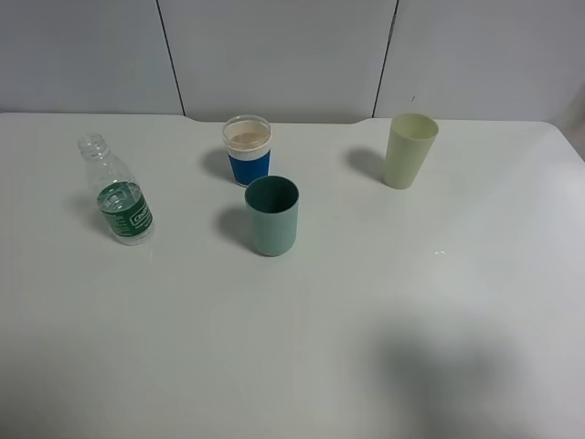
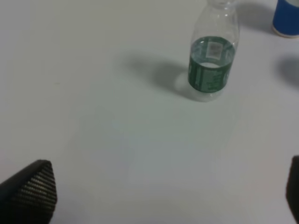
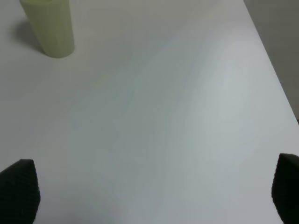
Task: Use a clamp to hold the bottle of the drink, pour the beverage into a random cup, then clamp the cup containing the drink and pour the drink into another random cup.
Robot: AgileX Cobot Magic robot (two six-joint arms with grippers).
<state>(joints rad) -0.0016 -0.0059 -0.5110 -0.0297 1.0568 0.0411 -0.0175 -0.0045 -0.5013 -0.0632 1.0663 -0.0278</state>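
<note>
The desk (image 1: 384, 274) is plain white, with a soft grey shadow at its near right. The bottle (image 1: 117, 192) on the left is clear plastic with a dark green label bearing small white print. The middle cup (image 1: 272, 216) is matte teal, darker inside. Behind it, a white cup (image 1: 248, 150) wears a broad blue band. Far right, a cup (image 1: 409, 150) of pale yellow-green. The fingers (image 2: 30, 189) are black with a fine woven texture.

Left gripper (image 2: 163, 191) spread wide, dark textured fingertips (image 2: 32, 189) only poking in at the lower corners of its wrist frame. Right gripper (image 3: 154, 191) same, jaws fully apart. Neither arm shows in the high view.
</note>
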